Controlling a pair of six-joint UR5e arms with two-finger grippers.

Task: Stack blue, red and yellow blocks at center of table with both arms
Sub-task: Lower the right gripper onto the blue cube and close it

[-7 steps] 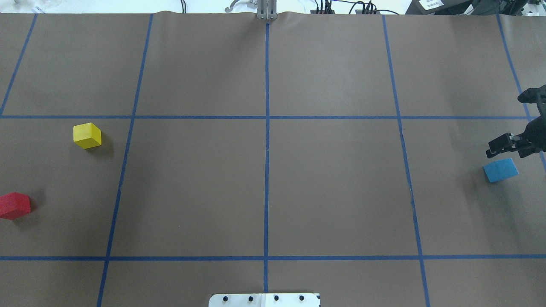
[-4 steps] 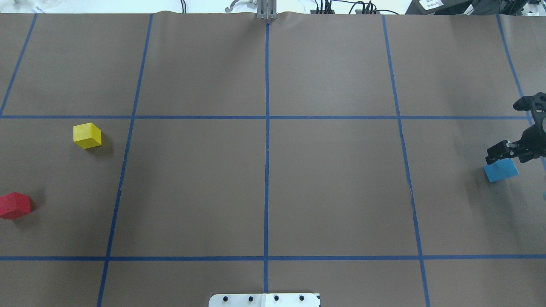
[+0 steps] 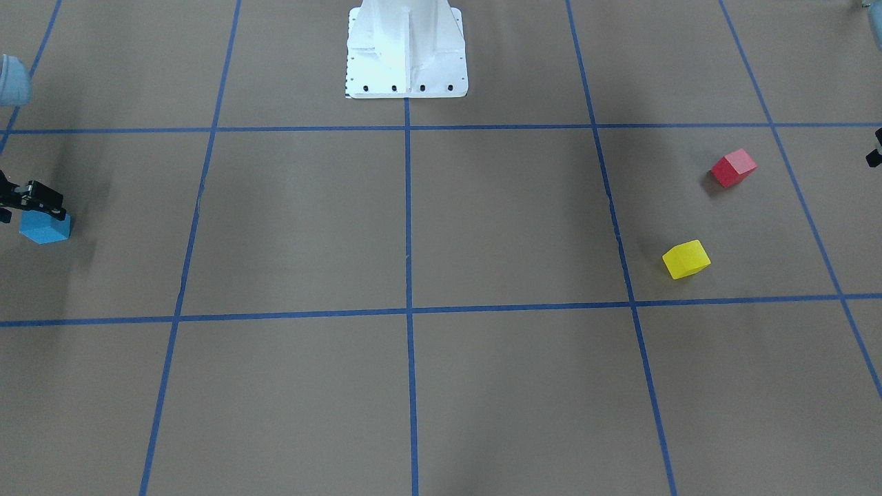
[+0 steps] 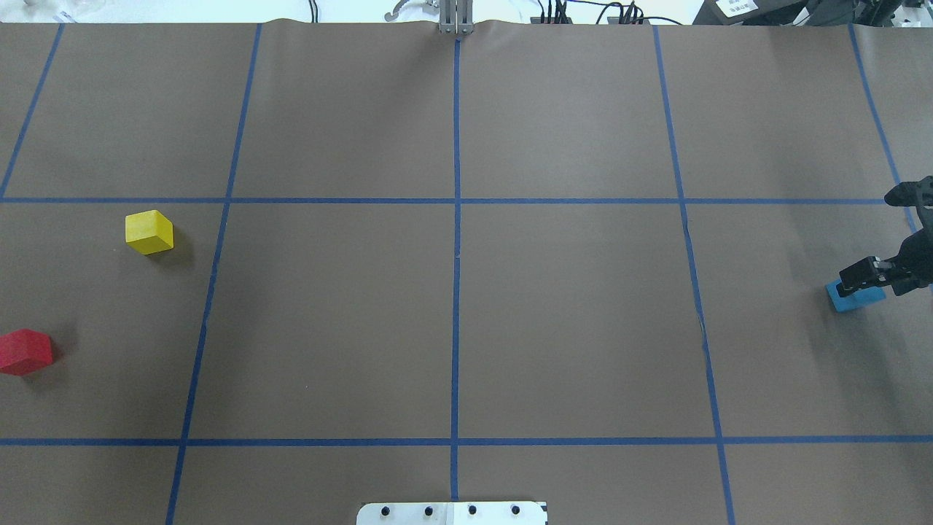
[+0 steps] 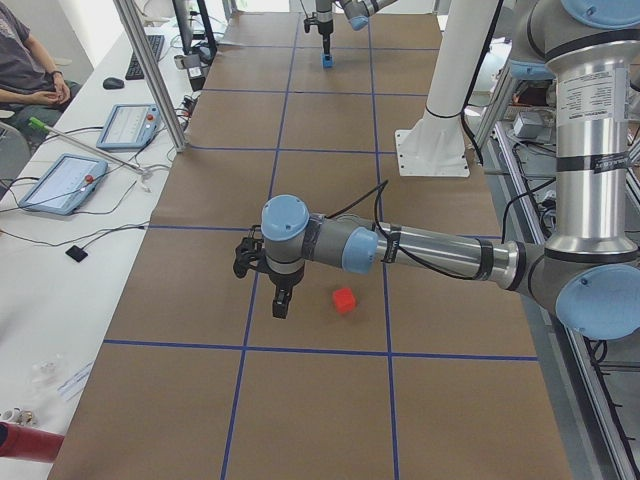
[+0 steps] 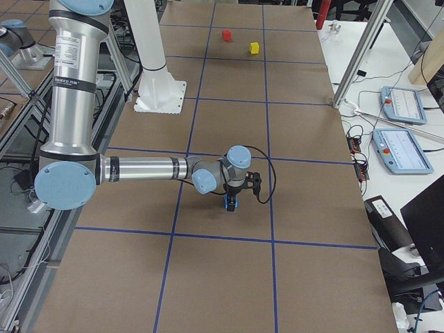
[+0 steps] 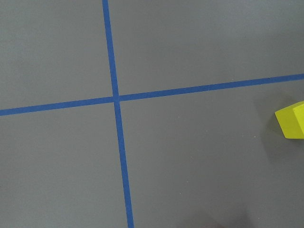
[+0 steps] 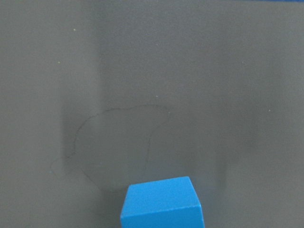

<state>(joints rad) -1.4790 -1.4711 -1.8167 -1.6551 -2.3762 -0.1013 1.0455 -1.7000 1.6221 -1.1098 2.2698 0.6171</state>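
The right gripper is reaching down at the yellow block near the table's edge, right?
Not the yellow one. The right gripper is reaching down at the blue block near the table's edge, as the overhead exterior view shows.

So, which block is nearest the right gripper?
The blue block, directly under the right gripper; the red block and yellow block lie far across the table.

Blue block (image 4: 860, 301) far rt; red block (image 4: 25, 351), yellow block (image 4: 149, 232) far lt, unstacked
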